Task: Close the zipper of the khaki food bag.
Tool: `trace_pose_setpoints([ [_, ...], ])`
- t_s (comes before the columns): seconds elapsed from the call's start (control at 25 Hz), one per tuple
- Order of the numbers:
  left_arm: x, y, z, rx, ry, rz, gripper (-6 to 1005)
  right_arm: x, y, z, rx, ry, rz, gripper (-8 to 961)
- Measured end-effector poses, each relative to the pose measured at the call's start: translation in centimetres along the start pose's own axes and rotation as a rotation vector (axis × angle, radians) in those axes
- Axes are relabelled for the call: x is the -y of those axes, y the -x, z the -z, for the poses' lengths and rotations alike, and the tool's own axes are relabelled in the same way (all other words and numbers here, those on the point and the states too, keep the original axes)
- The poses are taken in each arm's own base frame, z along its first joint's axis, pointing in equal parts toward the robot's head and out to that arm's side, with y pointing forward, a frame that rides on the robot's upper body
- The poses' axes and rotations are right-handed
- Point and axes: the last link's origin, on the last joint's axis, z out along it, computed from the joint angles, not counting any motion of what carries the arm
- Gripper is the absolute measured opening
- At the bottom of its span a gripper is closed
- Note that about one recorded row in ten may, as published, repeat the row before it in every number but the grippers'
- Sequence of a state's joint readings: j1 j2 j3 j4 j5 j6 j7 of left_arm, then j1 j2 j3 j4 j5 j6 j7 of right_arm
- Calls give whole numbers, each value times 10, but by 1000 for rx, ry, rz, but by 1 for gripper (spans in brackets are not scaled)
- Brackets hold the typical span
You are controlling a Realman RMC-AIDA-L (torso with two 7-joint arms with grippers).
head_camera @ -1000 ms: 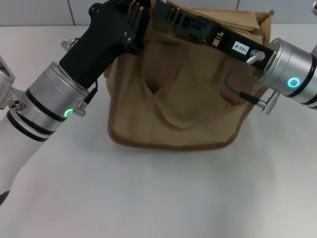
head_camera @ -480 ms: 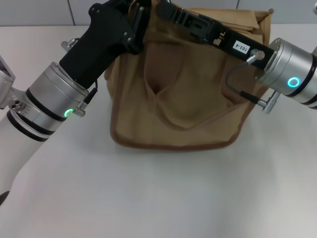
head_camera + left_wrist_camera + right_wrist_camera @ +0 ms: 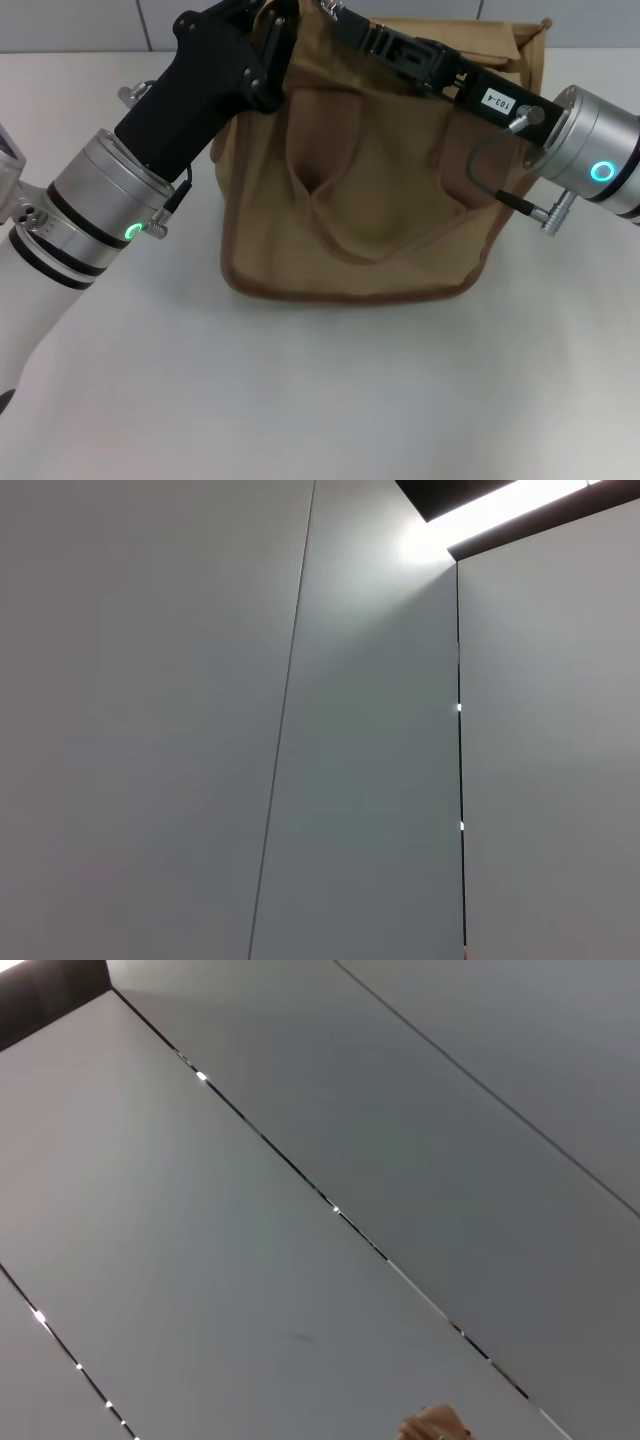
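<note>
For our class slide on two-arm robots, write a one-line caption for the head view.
Both arms reach over the khaki food bag on the white table, left gripper and right gripper at its top edge.

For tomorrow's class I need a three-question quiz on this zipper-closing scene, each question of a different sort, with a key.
1. True or false: the khaki food bag lies flat on its side on the white table.
2. Multiple choice: where do both arms reach? A) under the bag; B) to the bag's top edge at the far side; C) to the table in front of the bag.
3. Fill in: each wrist camera shows mostly pale ______.

Key
1. False: it stands upright, one wide strap handle hanging down its front.
2. B: the left gripper is at the top left corner; the right gripper stretches across the top from the right.
3. panels.
</note>
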State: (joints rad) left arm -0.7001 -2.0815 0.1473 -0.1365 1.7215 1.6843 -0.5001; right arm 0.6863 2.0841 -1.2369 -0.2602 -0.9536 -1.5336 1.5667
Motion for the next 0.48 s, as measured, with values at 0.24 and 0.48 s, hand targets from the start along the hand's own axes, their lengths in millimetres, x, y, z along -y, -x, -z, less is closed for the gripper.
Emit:
trace_pose_setpoints([
  [0.24, 0, 0, 1, 0, -2, 0, 170, 2, -1, 0, -11, -12, -7, 4],
  [0.48, 1, 0, 6, -2, -17, 1, 171, 2, -1, 2, -9, -18, -24, 4],
])
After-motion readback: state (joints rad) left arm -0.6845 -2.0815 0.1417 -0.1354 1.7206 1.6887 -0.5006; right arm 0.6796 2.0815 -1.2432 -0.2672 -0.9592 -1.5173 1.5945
